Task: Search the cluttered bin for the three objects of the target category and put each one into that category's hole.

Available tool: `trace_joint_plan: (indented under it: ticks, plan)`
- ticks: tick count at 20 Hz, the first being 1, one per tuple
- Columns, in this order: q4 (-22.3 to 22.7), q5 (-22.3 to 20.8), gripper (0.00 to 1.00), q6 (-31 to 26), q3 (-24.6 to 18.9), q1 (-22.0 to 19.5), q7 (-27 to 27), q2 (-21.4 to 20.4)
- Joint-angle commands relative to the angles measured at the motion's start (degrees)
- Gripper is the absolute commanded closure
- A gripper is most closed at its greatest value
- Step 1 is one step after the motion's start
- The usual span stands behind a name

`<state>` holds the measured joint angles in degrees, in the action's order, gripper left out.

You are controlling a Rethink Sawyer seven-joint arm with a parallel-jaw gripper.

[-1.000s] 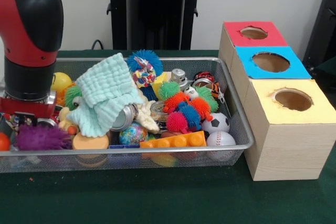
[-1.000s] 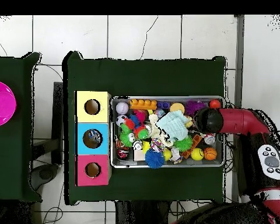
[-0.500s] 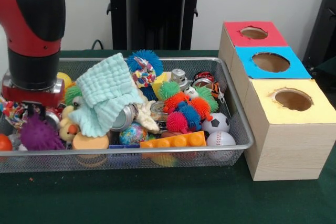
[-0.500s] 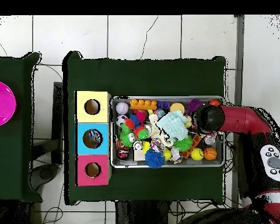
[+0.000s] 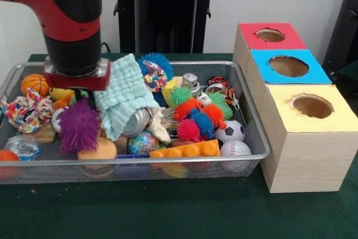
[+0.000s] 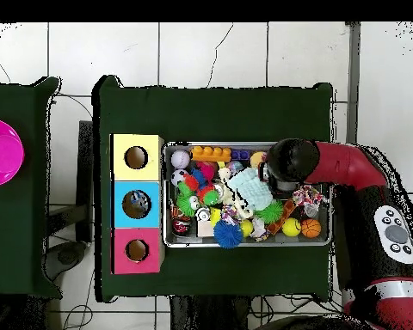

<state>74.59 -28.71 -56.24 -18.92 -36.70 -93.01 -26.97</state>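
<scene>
A fuzzy purple spiky ball (image 5: 79,125) hangs directly under the gripper (image 5: 78,94) of the red and black arm (image 5: 70,12), raised above the toys at the left half of the wire-mesh bin (image 5: 254,132). The jaws appear clamped on the ball's top, though the ball's spikes hide the tips themselves. In the overhead view the arm's black end (image 6: 289,160) covers the ball, sitting over the bin's top edge near its right half.

Just right of the ball, touching the gripper's side, lies a pale mint knitted cloth (image 5: 125,100) draped over a silver tin can (image 5: 137,122). Below the ball rests an orange round sponge (image 5: 97,150). To its left sit a multicoloured rope knot toy (image 5: 24,110), an orange basketball (image 5: 34,84) at the far corner, and a clear plastic piece (image 5: 20,146) near the front rim.

Farther right, the bin holds a blue spiky ball (image 5: 156,63), a cluster of orange, green, pink and blue spiky balls (image 5: 197,114), an orange toy brick (image 5: 185,150), a small soccer ball (image 5: 230,131) and a white baseball (image 5: 235,149).

Beside the bin's right end, on the green worktop (image 5: 168,211), stands a row of three wooden boxes with round holes: the yellow-topped box (image 5: 311,107) nearest, the blue-topped box (image 5: 287,66) in the middle, the red-topped box (image 5: 269,35) farthest. A pink bowl (image 6: 3,153) sits on a separate dark surface, well apart from the boxes.
</scene>
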Motion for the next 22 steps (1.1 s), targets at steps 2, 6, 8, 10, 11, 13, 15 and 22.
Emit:
trace_joint_plan:
  ticks: [2,6,8,10,11,13,15,22]
  plan:
    - [7.04,5.63,1.00,-5.32,-4.87,2.21,0.65,-0.83]
    - [7.65,8.24,1.00,-6.24,-3.71,3.78,-1.75,-0.96]
    - [7.67,9.36,1.00,-6.90,-3.02,4.59,-2.26,-0.91]
    - [8.65,11.07,0.00,-6.02,-1.80,5.28,-3.45,-1.11]
    - [8.82,11.17,0.00,-5.50,-1.68,5.29,-3.63,-1.12]
    - [9.17,11.38,0.00,-4.45,-1.44,5.32,-3.98,-1.14]
    - [9.40,11.02,0.00,-3.05,-0.90,5.19,-3.01,-0.92]
    - [7.50,2.46,0.00,-1.27,3.04,3.01,5.39,0.06]
